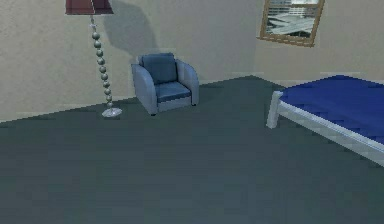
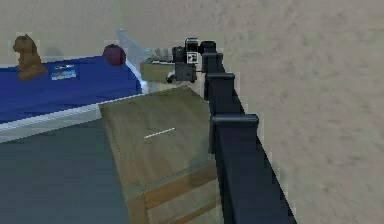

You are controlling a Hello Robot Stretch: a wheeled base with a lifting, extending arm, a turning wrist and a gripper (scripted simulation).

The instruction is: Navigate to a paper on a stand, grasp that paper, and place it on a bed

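Note:
A bed [image 2: 70, 88] with a blue cover lies at the arm side view's left. A wooden stand [image 2: 165, 150] sits below it in the middle, with a thin pale streak [image 2: 158, 132] on its top. The dark arm [image 2: 235, 140] rises past the stand to the gripper [image 2: 172, 62], next to the white marked squares. A small beige boxy thing [image 2: 155, 71] lies at the gripper's far end, by the bed's corner; I cannot tell whether the gripper holds anything. In the forward view, a blue-covered bed [image 1: 345, 108] with a white frame stands at the right.
On the bed are a brown teddy bear [image 2: 28, 55], a dark red ball [image 2: 115, 53] and a small pale item [image 2: 65, 72]. Ahead stand a blue armchair [image 1: 166, 83] and a floor lamp [image 1: 100, 60] against the wall, with a framed picture [image 1: 292, 20] upper right. Dark open floor [image 1: 170, 160] spreads in front.

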